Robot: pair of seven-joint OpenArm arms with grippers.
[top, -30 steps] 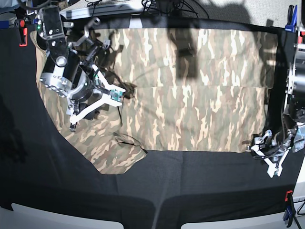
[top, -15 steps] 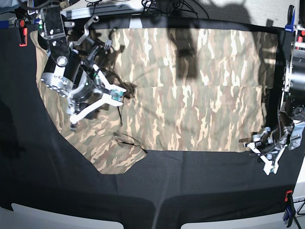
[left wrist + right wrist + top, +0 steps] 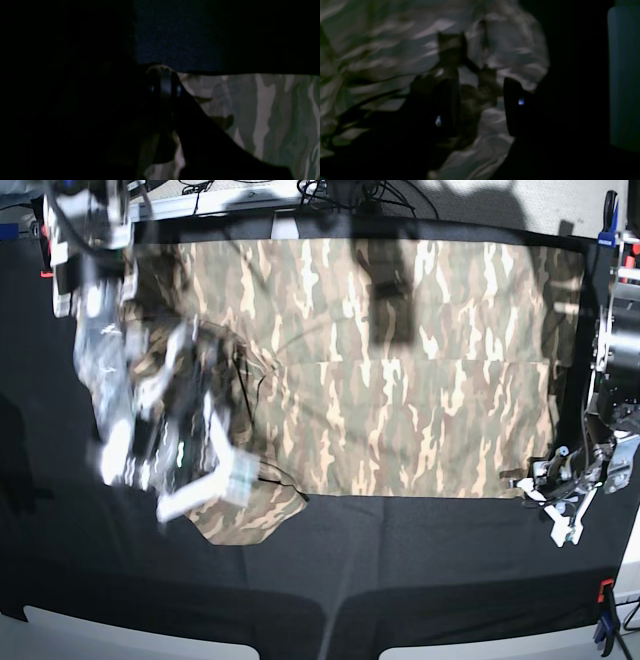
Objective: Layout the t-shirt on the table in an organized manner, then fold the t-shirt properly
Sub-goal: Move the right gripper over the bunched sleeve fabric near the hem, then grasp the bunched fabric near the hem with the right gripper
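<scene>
The t-shirt (image 3: pixel 400 370) lies spread across the upper half of the table (image 3: pixel 400 570), its camouflage body flat and broad from about ten o'clock to three o'clock in the base view, with one horizontal crease across its middle and its lower hem running straight above the bare black cloth. At the eight o'clock side a rumpled flap of the shirt bulges down past that hem line. The right gripper (image 3: pixel 205 480) sits over that rumpled part, smeared by motion blur in the base view; in its own wrist view the two dark fingers (image 3: pixel 515 107) stand apart with creased camouflage cloth showing in the gap between them — whether either finger touches the fabric cannot be told in the dim picture. The left gripper (image 3: pixel 550 498) is low at the shirt's four o'clock corner, right at the hem. Its wrist view shows the jaws pressed together with a small fold of the camouflage hem (image 3: pixel 162 72) pinched at their tip, the black table cloth beyond at twelve o'clock and the shirt stretching away toward four o'clock — a narrow, closed pinch on the shirt's edge. A blue clamp (image 3: pixel 610 220) stands at the table's one o'clock corner, a red one (image 3: pixel 47 255) at ten o'clock, and another clamp (image 3: pixel 605 615) at five o'clock.
</scene>
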